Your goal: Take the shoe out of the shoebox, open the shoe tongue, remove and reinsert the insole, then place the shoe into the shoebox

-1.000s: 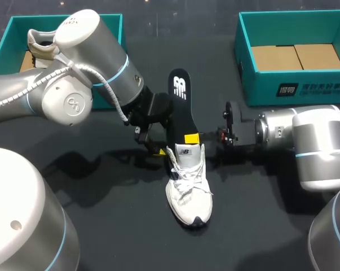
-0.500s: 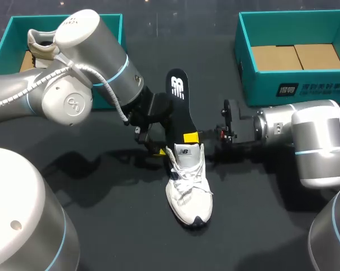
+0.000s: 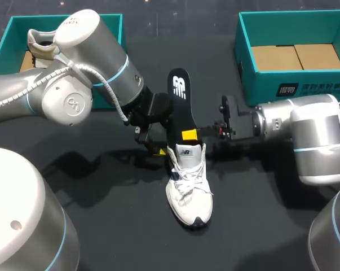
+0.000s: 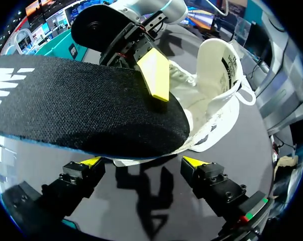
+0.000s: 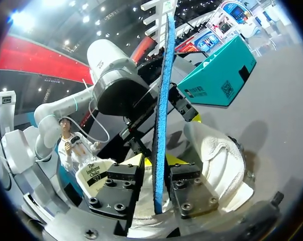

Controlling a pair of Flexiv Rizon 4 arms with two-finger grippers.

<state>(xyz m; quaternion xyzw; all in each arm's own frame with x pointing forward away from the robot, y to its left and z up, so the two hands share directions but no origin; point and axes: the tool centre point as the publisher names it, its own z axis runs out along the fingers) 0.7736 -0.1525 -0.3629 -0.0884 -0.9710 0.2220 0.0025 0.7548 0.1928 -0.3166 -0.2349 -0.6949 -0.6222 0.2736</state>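
Your white sneaker (image 3: 188, 186) sits on the counter (image 3: 102, 226), its heel between your two grippers. Your left gripper (image 4: 146, 161) is spread wide and holds nothing, just beneath the black insole (image 3: 180, 107). Your right gripper (image 3: 190, 135) is partly open around that insole near the sneaker's collar. A teal shoebox (image 3: 260, 87) stands well behind it.

The left arm (image 3: 74, 84), at the upper left of the frame, is made of fat silver-grey cylinders with rounded caps, a thin light-blue ring, a round embossed logo and a white corrugated cable. The right arm (image 3: 310, 141) has the same silver and blue ring. The left pincer (image 4: 141, 163) and right pincer (image 5: 159, 183) are black, studded with screws and tipped yellow.
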